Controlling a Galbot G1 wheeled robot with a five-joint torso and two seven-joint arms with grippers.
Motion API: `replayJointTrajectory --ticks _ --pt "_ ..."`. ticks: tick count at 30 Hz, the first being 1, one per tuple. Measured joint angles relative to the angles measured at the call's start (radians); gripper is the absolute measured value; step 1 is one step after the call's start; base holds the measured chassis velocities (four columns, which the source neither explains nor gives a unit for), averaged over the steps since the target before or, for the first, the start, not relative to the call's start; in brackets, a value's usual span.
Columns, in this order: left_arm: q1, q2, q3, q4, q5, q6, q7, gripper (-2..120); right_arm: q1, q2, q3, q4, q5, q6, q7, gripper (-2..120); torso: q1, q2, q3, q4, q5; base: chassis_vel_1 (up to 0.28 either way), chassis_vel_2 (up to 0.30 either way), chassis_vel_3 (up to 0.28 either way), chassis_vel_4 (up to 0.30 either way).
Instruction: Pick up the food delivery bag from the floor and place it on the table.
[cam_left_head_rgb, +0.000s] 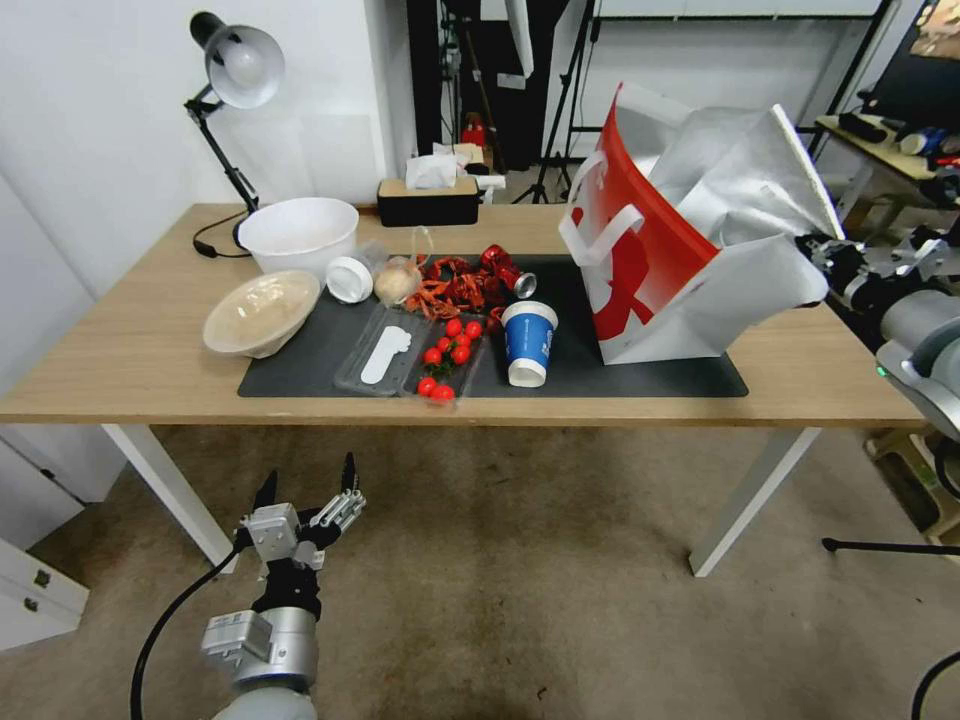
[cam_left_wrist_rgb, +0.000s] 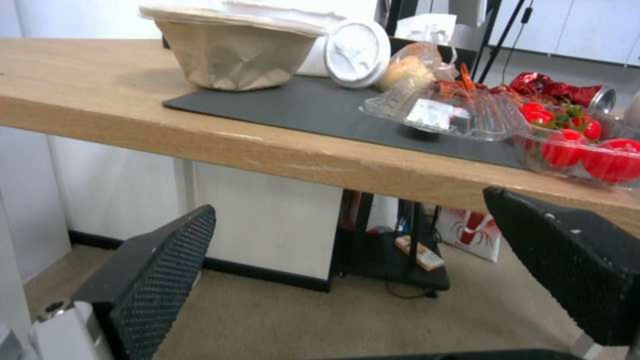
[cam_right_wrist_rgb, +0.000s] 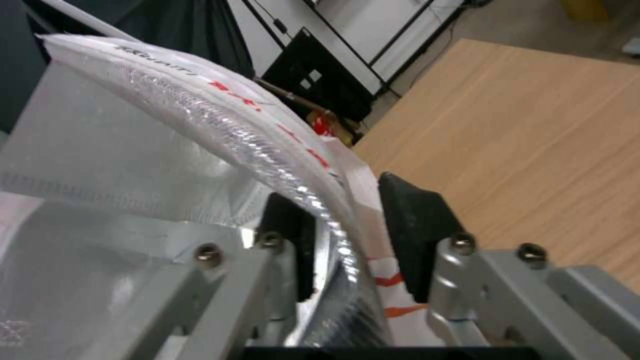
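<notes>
The bag (cam_left_head_rgb: 690, 240) stands on the table's (cam_left_head_rgb: 130, 350) right end, half on the dark mat (cam_left_head_rgb: 640, 370), tilted with its foil mouth agape. The right gripper (cam_right_wrist_rgb: 347, 235) straddles its rim, jaws slightly parted around the wall, likely steadying or just letting go. The left gripper (cam_left_head_rgb: 310, 500) hangs spread and empty over the floor (cam_left_head_rgb: 520, 580), before the table's front edge.

The food delivery bag (cam_left_head_rgb: 690, 240), boxy and white with a red panel, silver foil lining and white strap handles, is seen standing on the table (cam_left_head_rgb: 130, 350), tilted, its base partly on the dark grey mat. Its top is open and crumpled. The floor (cam_left_head_rgb: 520, 600), grey-brown, appears faintly stained.
</notes>
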Motion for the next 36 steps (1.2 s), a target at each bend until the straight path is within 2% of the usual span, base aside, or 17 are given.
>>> replayJointTrajectory --ticks 4,7,8,11,12,15,16,19,24,36 --pt "0.001 0.0 0.0 0.0 0.0 0.0 0.001 100 0.015 0.003 -0.013 -0.008 -0.02 0.009 -0.013 39 0.0 0.0 0.0 0.0001 0.0 0.0 0.0 0.0 0.0" --pt "0.003 -0.001 0.0 -0.001 0.001 0.0 0.001 100 0.03 0.004 -0.034 -0.02 -0.078 0.02 -0.043 54 0.0 0.0 0.0 0.0 0.0001 0.0 0.0 0.0 0.0" --pt "0.003 -0.001 0.0 -0.001 0.001 0.0 0.001 100 0.03 0.004 -0.034 -0.02 -0.078 0.02 -0.043 54 0.0 0.0 0.0 0.0 0.0001 0.0 0.0 0.0 0.0" --pt "0.01 -0.001 -0.003 -0.005 0.003 0.0 0.007 100 0.058 0.017 -0.069 -0.036 -0.204 0.037 -0.093 69 0.0 0.0 0.0 -0.0001 0.0 0.0 0.0 0.0 0.0" --pt "0.01 -0.001 -0.003 -0.005 0.003 0.0 0.007 100 0.058 0.017 -0.069 -0.036 -0.204 0.037 -0.093 69 0.0 0.0 0.0 -0.0001 0.0 0.0 0.0 0.0 0.0" --pt "0.018 -0.002 -0.003 -0.007 0.009 -0.002 0.01 100 0.077 0.032 -0.098 -0.053 -0.32 0.055 -0.147 84 0.0 0.0 0.0 0.0001 0.0 0.0 0.0 0.0 0.0" --pt "0.018 -0.002 -0.003 -0.007 0.009 -0.002 0.01 100 0.077 0.032 -0.098 -0.053 -0.32 0.055 -0.147 84 0.0 0.0 0.0 0.0001 0.0 0.0 0.0 0.0 0.0" --pt "0.019 -0.004 -0.002 -0.007 0.012 -0.007 0.009 100 0.088 0.047 -0.118 -0.065 -0.431 0.077 -0.219 96 0.0 0.0 0.0 -0.0001 0.0001 0.0 0.0 0.0 0.0" --pt "0.021 -0.004 -0.003 -0.008 0.012 -0.011 0.008 100 0.102 0.049 -0.143 -0.083 -0.531 0.107 -0.27 100 0.0 0.0 0.0 0.0 -0.0001 0.0 0.0 0.0 0.0" --pt "0.027 -0.011 -0.002 -0.01 0.025 -0.02 0.006 100 0.105 0.04 -0.149 -0.127 -0.714 0.183 -0.362 100 0.0 0.0 0.0 0.0 0.0 0.0 0.0 0.0 0.0"
